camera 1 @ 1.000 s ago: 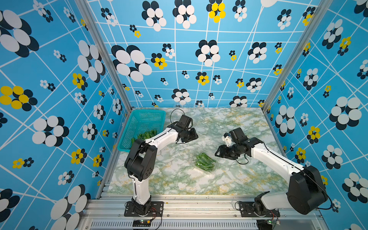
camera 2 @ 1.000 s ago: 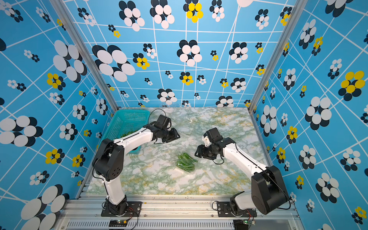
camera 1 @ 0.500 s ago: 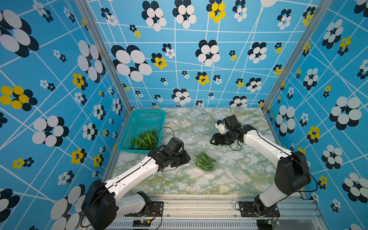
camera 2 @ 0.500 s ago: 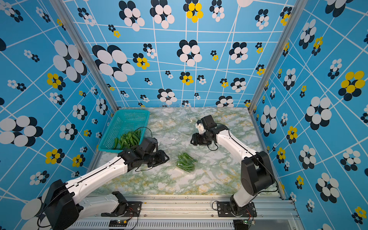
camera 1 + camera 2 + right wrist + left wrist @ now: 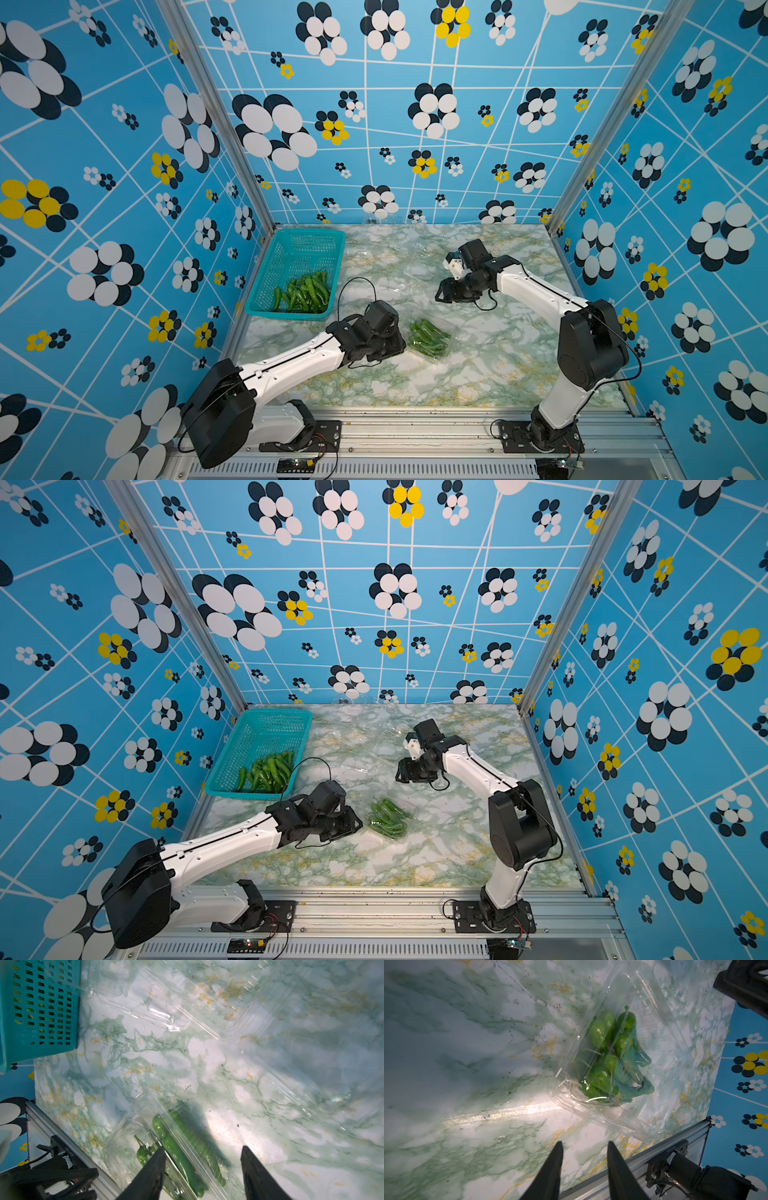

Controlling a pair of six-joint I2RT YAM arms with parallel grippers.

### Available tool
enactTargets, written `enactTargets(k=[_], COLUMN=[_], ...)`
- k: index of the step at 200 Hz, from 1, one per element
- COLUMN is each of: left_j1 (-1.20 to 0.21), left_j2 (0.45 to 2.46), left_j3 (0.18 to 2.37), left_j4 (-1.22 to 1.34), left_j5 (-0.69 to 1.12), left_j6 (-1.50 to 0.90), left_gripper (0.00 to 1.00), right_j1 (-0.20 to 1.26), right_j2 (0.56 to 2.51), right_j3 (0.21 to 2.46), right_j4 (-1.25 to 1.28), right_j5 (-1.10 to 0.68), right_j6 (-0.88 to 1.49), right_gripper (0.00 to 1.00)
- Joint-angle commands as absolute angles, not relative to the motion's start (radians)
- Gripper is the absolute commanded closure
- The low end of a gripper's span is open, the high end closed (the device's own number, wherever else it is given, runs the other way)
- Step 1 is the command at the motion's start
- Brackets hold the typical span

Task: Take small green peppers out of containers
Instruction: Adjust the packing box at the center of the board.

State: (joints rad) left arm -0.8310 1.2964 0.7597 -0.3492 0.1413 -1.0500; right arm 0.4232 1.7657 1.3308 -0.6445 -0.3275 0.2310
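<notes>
Since a second ago: the left arm has swung off the far side by the teal basket (image 5: pixel 309 235) and moved toward the front. The left pincer (image 5: pixel 398 348) now sits just beside the one filled container (image 5: pixel 446 332). The right pincer (image 5: pixel 442 293) has drawn back from that container toward the rear of the worktop (image 5: pixel 478 374).

Pincers:
- Left: in its wrist view the jaws stand part-way apart with nothing between them. The tips point at the near corner of the filled container, close but not touching.
- Right: in its wrist view the jaws are wide and empty, hovering with the filled container partly in view between them.

Task things:
- A heap of small green peppers (image 5: pixel 305 291) lies loose in the near end of the basket.
- A second bunch is in the filled container near the middle of the worktop, seen through clear plastic. Cannot tell if the lid is latched.
- Empty containers (image 5: pixel 419 266) lie toward the back, between the basket and the right arm. They are faint against the marble; I make out two.

Progress (judgement): two containers look emptied and one still holds its peppers, so the job is well past halfway. What is left is to get that last container open and the bunch out. The thin shell may skid when nudged.
</notes>
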Motion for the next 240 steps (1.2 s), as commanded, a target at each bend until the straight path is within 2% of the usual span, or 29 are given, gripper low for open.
enactTargets(k=[1, 56, 146, 215, 240], left_j1=[-0.857, -0.847, -0.709, -0.692, -0.682], left_j2=[1.314, 1.438, 1.549, 1.571, 1.583], left_j3=[0.749, 0.780, 0.940, 0.955, 0.978], left_j4=[-0.322, -0.261, -0.293, -0.253, -0.252], left_j5=[0.124, 0.161, 0.221, 0.261, 0.269], left_j6=[-1.075, -1.050, -0.924, -0.920, -0.913], left_gripper=[0.64, 0.64, 0.62, 0.61, 0.59], right_j1=[0.428, 0.428, 0.428, 0.428, 0.427], right_j2=[1.787, 1.800, 1.785, 1.674, 1.621], right_j3=[1.359, 1.350, 1.285, 1.353, 1.392], right_j4=[-0.673, -0.674, -0.653, -0.664, -0.697], right_j5=[-0.341, -0.348, -0.353, -0.168, -0.156], right_j6=[0.203, 0.190, 0.200, 0.187, 0.160], right_gripper=[0.41, 0.41, 0.42, 0.41, 0.39])
